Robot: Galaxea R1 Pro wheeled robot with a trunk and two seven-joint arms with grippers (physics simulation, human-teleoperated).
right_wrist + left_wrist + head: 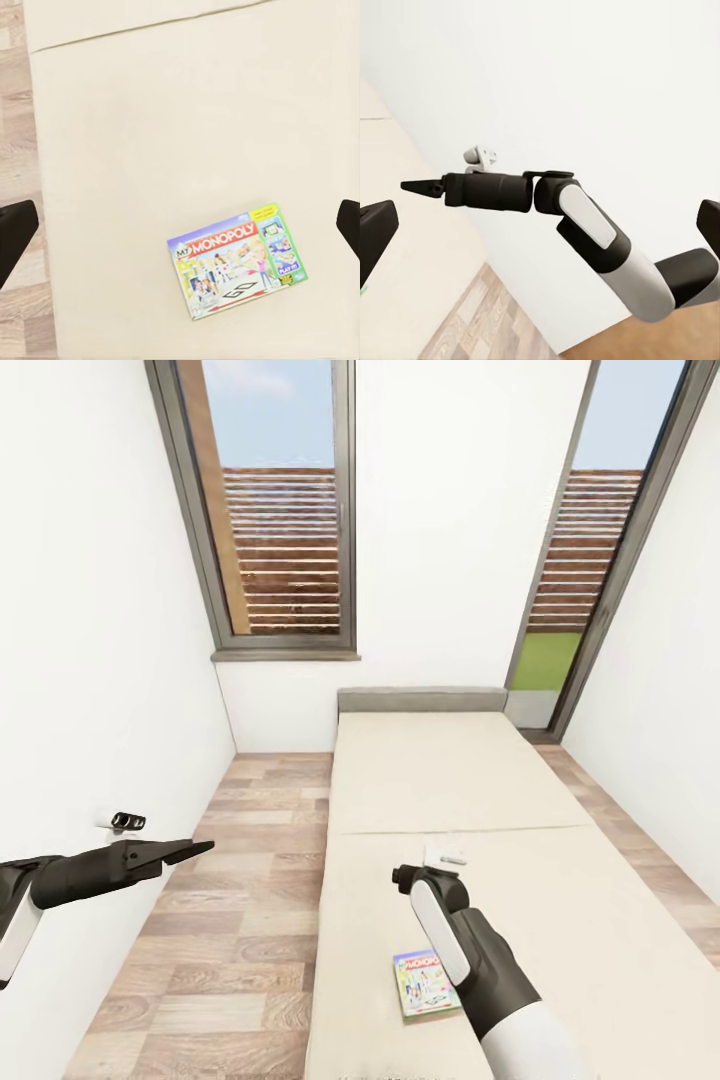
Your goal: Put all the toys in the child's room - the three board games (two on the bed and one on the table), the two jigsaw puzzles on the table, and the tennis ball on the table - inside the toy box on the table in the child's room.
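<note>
A green-and-white Monopoly board game (pixel 425 982) (pixel 236 259) lies flat on the beige bed (pixel 450 780), near its front end. My right gripper (pixel 404 878) hangs open above the mattress, just beyond the box and apart from it. In the right wrist view its black fingers (pixel 15 236) stand wide apart at both edges, empty. The left gripper (pixel 200 848) is open and empty over the floor strip left of the bed. The left wrist view looks across at my right arm (pixel 585 225). The table, toy box, jigsaw puzzles and tennis ball are out of view.
A white wall runs close along my left arm. Wood-plank floor (pixel 250 880) lies between that wall and the bed. Tall windows (pixel 285 510) stand behind the grey headboard (pixel 420 700).
</note>
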